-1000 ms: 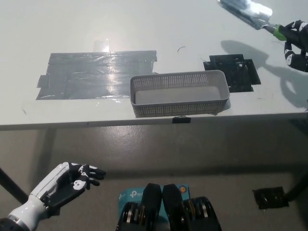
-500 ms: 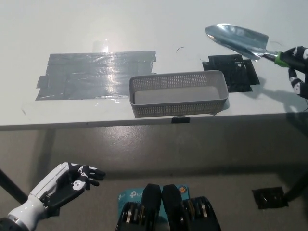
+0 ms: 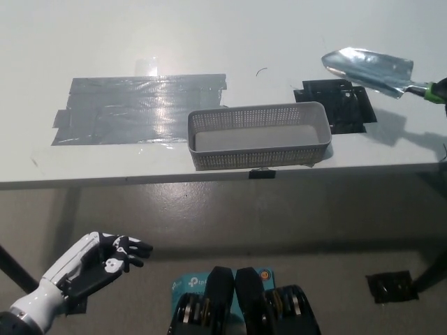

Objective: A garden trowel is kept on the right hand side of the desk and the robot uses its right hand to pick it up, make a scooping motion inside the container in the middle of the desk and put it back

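Observation:
The garden trowel [image 3: 368, 70] hangs above the table's right side, its silver blade pointing left over a black tape patch [image 3: 337, 105] and throwing a shadow there. Its green handle end [image 3: 438, 91] runs off the right edge of the head view, and my black right hand holding it lies beyond that edge. The grey mesh basket [image 3: 258, 158] stands at the middle of the table's front edge, left of and nearer than the blade. My white left hand [image 3: 98, 260] rests open at the lower left, below the table.
A large grey tape patch [image 3: 140, 105] lies flat on the white table [image 3: 84, 42], left of the basket. The table's front edge [image 3: 140, 179] crosses the picture. A black object [image 3: 392, 286] lies on the floor at the lower right.
The trowel swung down and left from the top right corner, then drew back right. My right hand has slid out past the right edge. The left hand has barely moved.

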